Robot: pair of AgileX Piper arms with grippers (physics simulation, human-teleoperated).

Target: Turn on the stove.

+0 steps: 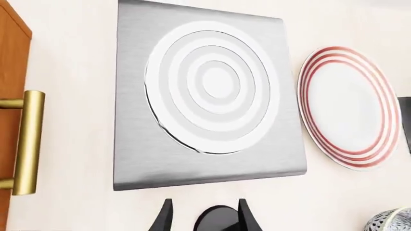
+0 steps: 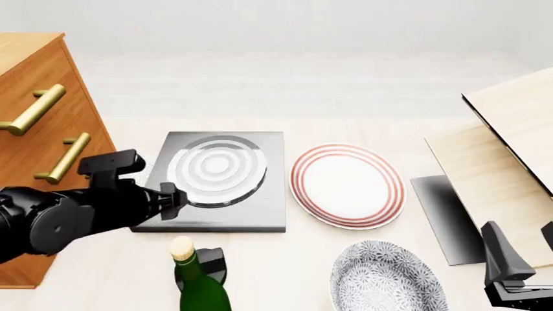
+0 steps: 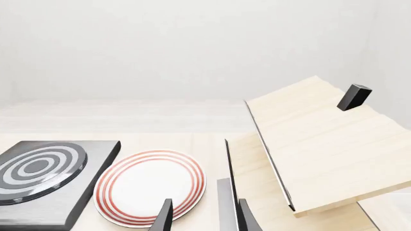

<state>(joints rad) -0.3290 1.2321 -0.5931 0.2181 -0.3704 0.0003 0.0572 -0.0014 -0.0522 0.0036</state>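
Observation:
The stove [image 2: 220, 181] is a flat dark-grey slab with silver-white burner rings, lying left of the table's middle. It fills the left wrist view [image 1: 212, 96] and shows at the edge of the right wrist view [image 3: 45, 173]. My left gripper [image 2: 173, 197] hovers at the stove's front-left edge, fingers apart and empty. In the left wrist view its tips [image 1: 205, 219] sit just off the slab's near edge, with a black round shape between them that I cannot identify. My right gripper [image 2: 522, 249] is open and empty at the front right, far from the stove [image 3: 202, 216].
A white plate with red rim rings [image 2: 348, 186] lies right of the stove. A green bottle [image 2: 199, 285] and a patterned bowl [image 2: 389, 278] stand at the front. A wooden cabinet with brass handles [image 2: 35, 110] is left. A dark flat panel [image 2: 445, 217] and tilted wooden boards [image 2: 509, 149] are right.

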